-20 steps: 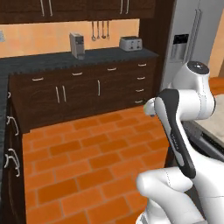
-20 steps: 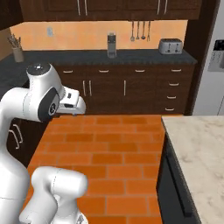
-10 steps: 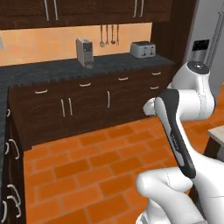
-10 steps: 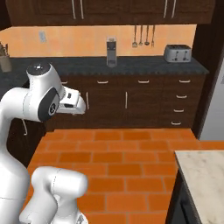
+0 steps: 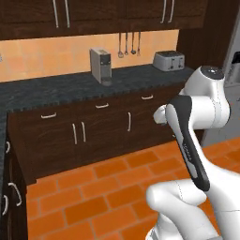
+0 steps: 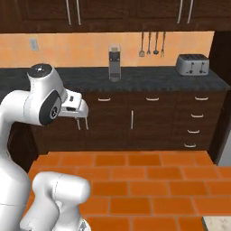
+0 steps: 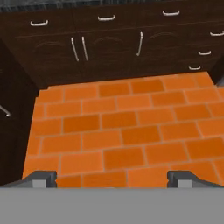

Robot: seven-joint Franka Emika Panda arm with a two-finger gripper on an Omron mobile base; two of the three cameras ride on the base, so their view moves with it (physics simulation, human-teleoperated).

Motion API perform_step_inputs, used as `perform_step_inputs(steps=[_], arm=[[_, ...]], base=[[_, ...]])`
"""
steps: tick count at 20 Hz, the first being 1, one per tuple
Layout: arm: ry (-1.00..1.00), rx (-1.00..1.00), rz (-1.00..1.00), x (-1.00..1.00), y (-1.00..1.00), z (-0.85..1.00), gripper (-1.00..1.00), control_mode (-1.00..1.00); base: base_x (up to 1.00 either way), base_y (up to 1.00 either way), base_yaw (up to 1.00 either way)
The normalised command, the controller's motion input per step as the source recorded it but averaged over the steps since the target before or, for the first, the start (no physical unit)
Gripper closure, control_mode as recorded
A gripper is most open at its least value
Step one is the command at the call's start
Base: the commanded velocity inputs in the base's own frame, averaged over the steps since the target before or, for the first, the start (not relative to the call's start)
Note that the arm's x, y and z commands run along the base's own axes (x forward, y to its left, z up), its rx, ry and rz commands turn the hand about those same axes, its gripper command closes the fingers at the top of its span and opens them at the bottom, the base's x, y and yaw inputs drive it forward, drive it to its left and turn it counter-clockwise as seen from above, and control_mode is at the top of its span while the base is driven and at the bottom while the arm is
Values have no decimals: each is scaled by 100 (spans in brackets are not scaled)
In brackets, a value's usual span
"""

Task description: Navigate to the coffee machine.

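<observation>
Spread wide and holding nothing, the claw (image 7: 112, 177) hangs over the orange brick floor (image 7: 122, 131) with its 2 dark fingertips (image 7: 41, 177) pointing down toward the base of the dark cabinets (image 7: 109, 48). From behind on the right, the hand sits tucked at the end of the folded white arm (image 6: 40, 101), with the claw (image 6: 82, 121) at about the height of the cabinet drawers.

Up on the dark speckled counter (image 6: 149, 79) stands the coffee machine (image 6: 114, 62), tall, narrow and light grey, with its small round dark base resting on the counter. It sits against the orange tiled backsplash (image 6: 90, 47), well above the claw and well apart from it, across the open stretch of floor and a little to the right of the claw in the right base view. From the left base view the coffee machine (image 5: 100, 65) stands toward the middle of the counter run.

Farther right along the same counter is a low silver toaster (image 6: 192, 64), and between the 2 appliances a few utensils (image 6: 152, 44) hang on the wall.
</observation>
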Motion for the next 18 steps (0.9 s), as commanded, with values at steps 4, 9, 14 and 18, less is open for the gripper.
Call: perform_step_inputs(steps=[4, 9, 14, 18], arm=[[0, 0, 0, 0, 0, 0, -100, 100], [0, 0, 0, 0, 0, 0, -100, 100], [0, 0, 0, 0, 0, 0, -100, 100], [0, 0, 0, 0, 0, 0, -100, 100]], base=[[100, 8, 0], [100, 10, 0], [100, -16, 1], [100, -45, 3]])
